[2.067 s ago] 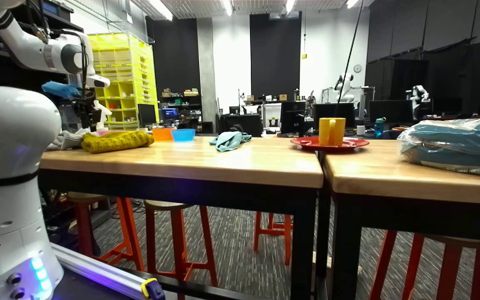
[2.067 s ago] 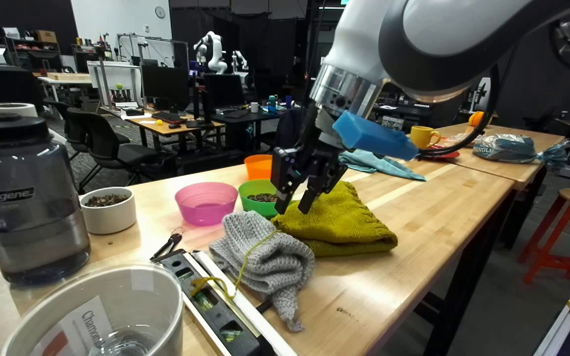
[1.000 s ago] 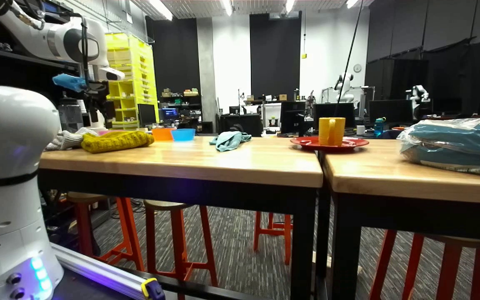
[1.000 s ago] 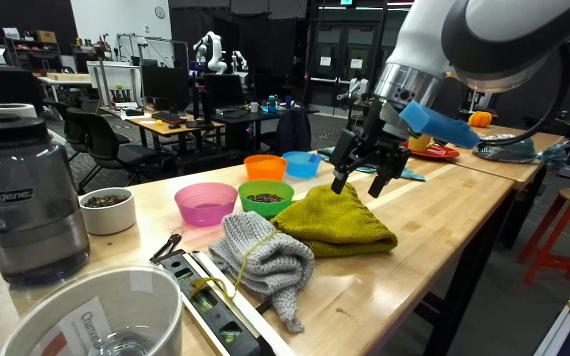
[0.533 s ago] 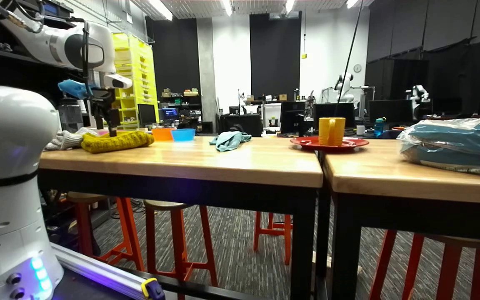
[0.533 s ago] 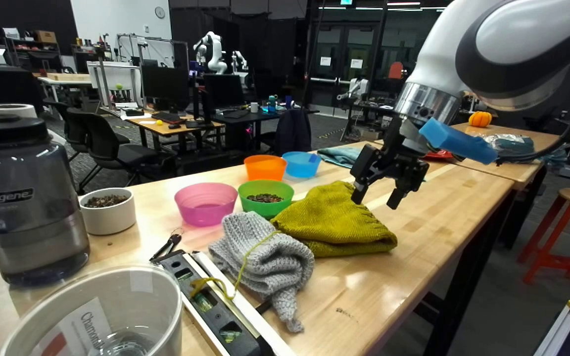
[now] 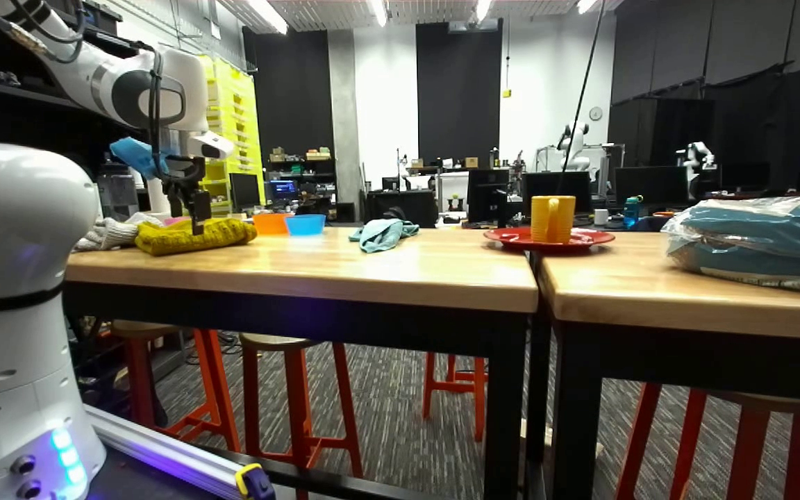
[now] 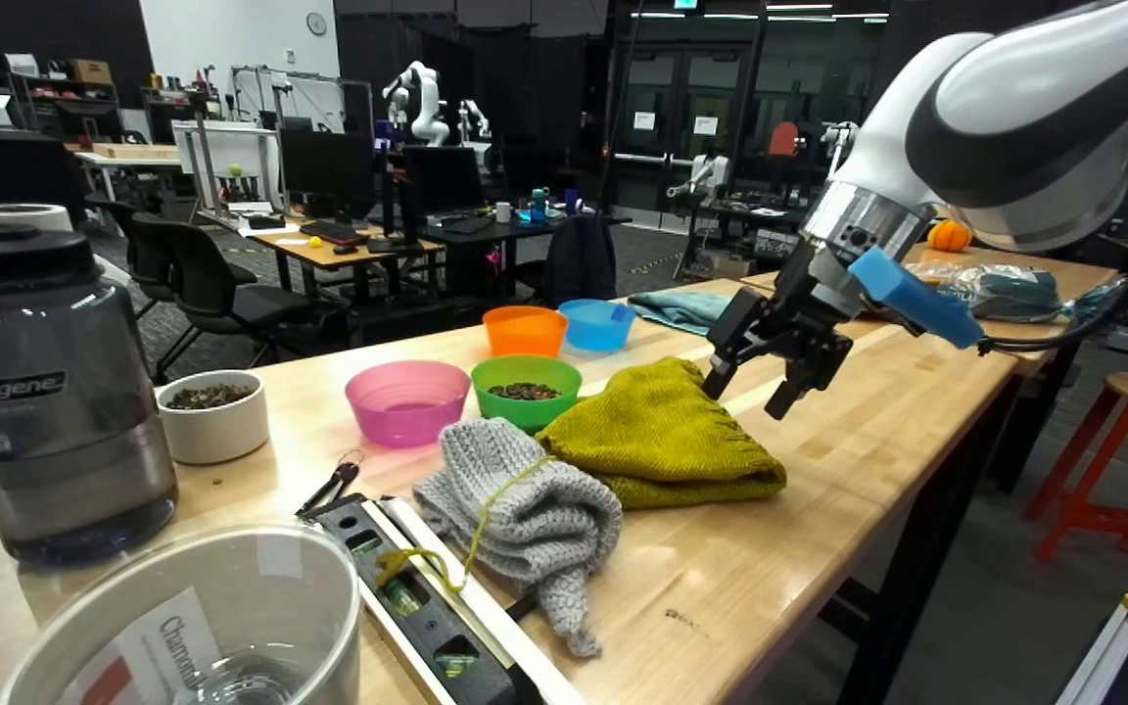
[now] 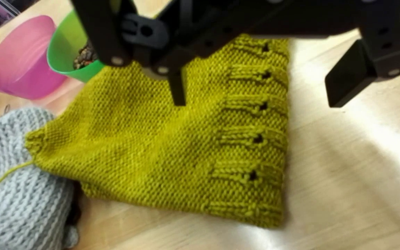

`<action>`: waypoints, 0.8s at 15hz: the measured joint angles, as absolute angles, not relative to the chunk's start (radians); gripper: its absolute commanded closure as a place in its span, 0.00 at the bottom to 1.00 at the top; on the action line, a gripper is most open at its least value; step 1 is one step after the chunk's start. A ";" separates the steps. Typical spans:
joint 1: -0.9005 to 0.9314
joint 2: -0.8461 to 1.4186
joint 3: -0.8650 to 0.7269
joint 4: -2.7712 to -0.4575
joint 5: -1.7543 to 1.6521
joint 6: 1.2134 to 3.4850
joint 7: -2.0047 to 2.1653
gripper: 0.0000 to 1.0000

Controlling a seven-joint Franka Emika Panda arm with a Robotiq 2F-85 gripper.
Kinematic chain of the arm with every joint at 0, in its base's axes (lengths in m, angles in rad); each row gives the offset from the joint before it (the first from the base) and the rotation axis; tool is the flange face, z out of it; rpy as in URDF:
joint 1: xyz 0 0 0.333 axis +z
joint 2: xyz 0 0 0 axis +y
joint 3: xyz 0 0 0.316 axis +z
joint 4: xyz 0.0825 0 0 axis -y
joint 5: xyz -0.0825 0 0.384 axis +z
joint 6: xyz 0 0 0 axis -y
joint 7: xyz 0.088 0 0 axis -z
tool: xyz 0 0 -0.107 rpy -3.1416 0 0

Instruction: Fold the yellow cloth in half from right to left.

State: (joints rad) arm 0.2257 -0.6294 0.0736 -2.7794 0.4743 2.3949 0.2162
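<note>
The yellow cloth [image 8: 667,436], a mustard knit, lies in a loose, layered heap on the wooden table in both exterior views. Its ribbed edge, with a row of small holes, faces right in the wrist view, where the cloth [image 9: 172,149] fills the middle. My gripper [image 9: 260,92] is open, with nothing held. One of its fingers [image 9: 178,91] hangs over the cloth, while the opposite one is past the ribbed edge, over bare wood. In an exterior view the gripper [image 8: 747,392] hovers at the cloth's far side, tips pointing down; whether a tip touches the knit I cannot tell.
A grey knit cloth [image 8: 535,499] sits against the yellow one, a yellow strand across it. Green [image 8: 525,392], pink [image 8: 407,403], orange [image 8: 525,333] and blue [image 8: 597,325] bowls stand behind. A spirit level [image 8: 417,587] lies in front. A teal cloth [image 7: 384,235] rests farther along.
My open gripper has travelled from above the near part of the yellow cloth to its far edge, then tilted and come down slightly. The cloth has not moved.
</note>
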 measured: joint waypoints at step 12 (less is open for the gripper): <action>0.253 -0.543 0.051 -2.768 0.559 2.426 0.162 0.00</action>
